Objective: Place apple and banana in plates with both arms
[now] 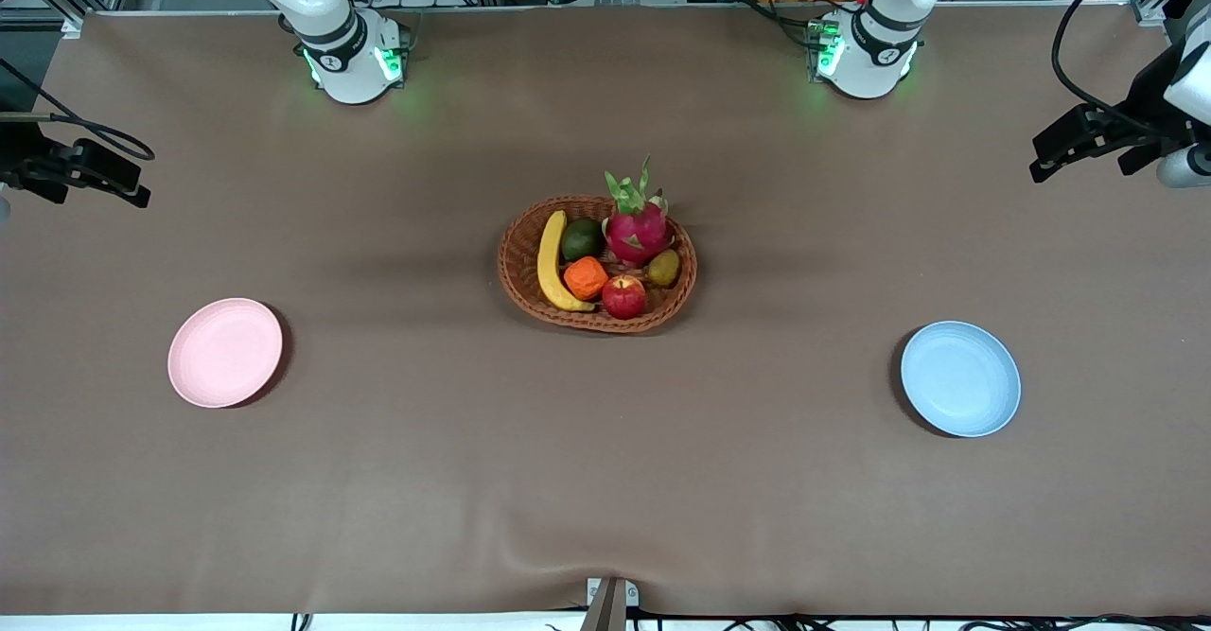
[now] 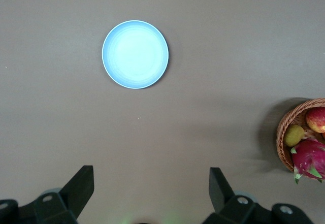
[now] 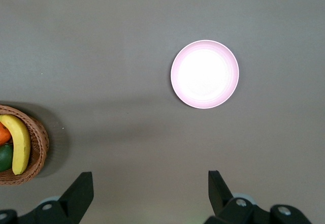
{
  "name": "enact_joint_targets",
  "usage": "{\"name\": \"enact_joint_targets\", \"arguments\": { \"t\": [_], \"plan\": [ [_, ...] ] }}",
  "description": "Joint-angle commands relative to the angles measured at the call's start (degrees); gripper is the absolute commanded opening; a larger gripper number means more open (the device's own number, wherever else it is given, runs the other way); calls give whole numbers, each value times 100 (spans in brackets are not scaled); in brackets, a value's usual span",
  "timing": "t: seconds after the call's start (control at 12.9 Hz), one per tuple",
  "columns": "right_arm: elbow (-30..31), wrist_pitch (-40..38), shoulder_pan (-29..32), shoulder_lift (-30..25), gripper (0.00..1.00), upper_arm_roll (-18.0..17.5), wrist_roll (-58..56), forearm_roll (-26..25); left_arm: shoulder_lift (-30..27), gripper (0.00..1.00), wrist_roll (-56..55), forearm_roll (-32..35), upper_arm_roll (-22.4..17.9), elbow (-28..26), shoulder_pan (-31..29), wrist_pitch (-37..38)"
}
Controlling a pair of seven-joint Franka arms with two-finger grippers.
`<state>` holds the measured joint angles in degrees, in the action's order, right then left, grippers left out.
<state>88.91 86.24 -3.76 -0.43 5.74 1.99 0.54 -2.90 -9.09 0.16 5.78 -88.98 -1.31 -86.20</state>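
The red apple [image 1: 623, 296] and the yellow banana [image 1: 551, 262] lie in a brown wicker basket [image 1: 516, 234] at the table's middle. A pale pink plate [image 1: 225, 352] sits toward the right arm's end, a light blue plate [image 1: 960, 378] toward the left arm's end; both are bare. My left gripper [image 1: 1041, 160] hangs open over the table's edge at its own end, nothing between its fingers. The left wrist view shows it [image 2: 152, 176] with the blue plate [image 2: 135, 54] and apple [image 2: 316, 120]. My right gripper [image 1: 132, 182] hangs open at its end; the right wrist view holds it [image 3: 150, 176], the pink plate [image 3: 204, 74] and banana [image 3: 18, 142].
The basket also holds a pink dragon fruit [image 1: 637, 224], a lumpy orange fruit [image 1: 586, 277], a dark green fruit [image 1: 582, 238] and a yellow-green one [image 1: 663, 268]. Brown cloth covers the table. A camera mount [image 1: 605, 603] stands at the edge nearest the front camera.
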Motion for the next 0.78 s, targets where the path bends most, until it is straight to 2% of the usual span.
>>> {"name": "enact_joint_targets", "arguments": {
  "t": [0.0,0.7],
  "plan": [
    [-67,-54,25,-28,100,-20,99,33,79,100,74,-86,-24,240,-1,156],
    [-67,-54,16,-28,100,-20,99,33,352,100,-5,-16,-7,320,52,156]
  ]
}}
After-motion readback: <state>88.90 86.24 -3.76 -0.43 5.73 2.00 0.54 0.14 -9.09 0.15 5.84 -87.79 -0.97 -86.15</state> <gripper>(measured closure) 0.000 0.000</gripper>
